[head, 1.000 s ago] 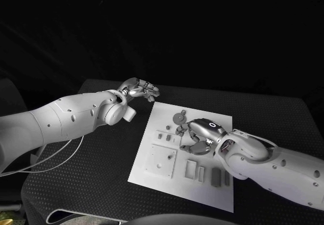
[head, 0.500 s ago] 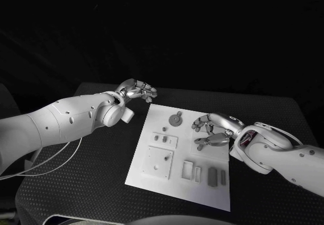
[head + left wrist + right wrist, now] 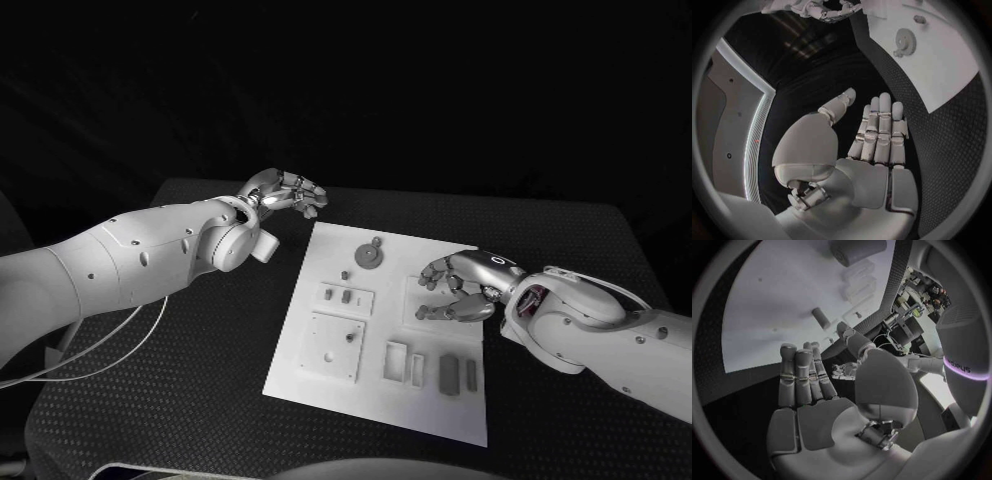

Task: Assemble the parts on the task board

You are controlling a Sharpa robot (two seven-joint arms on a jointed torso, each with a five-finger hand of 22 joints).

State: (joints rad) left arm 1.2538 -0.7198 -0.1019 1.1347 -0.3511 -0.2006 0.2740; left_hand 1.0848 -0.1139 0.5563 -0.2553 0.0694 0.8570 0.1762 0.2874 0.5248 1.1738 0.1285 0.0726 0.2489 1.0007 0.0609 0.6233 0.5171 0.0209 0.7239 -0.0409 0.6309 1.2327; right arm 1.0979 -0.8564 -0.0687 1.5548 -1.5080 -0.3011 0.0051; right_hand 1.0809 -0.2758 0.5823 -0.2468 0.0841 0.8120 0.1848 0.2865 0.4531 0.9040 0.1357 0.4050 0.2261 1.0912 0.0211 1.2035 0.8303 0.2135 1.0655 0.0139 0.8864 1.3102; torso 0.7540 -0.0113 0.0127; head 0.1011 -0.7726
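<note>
While the right hand hovers over the right-middle of the task board, fingers curled loosely inward and nothing visible in them, my read is it's between picks: reaching for or lining up on a part. Right wrist view shows its fingers extended side by side, palm bare, so it's empty, fingers apart. Left hand sits off the board's far-left corner over the tabletop; left wrist view shows its fingers straight and together, palm bare, holding nothing. Board is a white plate, slightly skewed, in the middle of the tabletop. Parts on it are small and grey: a round gear-like disc near the far edge, toothed rim clearer in the left wrist view; two short pegs on a small square pad below it; a larger square plate with a hole, on the left half; several upright rectangular blocks in a row along the near side. To do this step well, I'd say: bring the right hand down straight over one part, pinch it at the sides with fingertips only, keep the other fingers off neighbouring blocks since they stand close together. Left hand could steady the board's far-left corner so it doesn't slide. Which part is targeted I cannot tell; the hand covers that spot.
</note>
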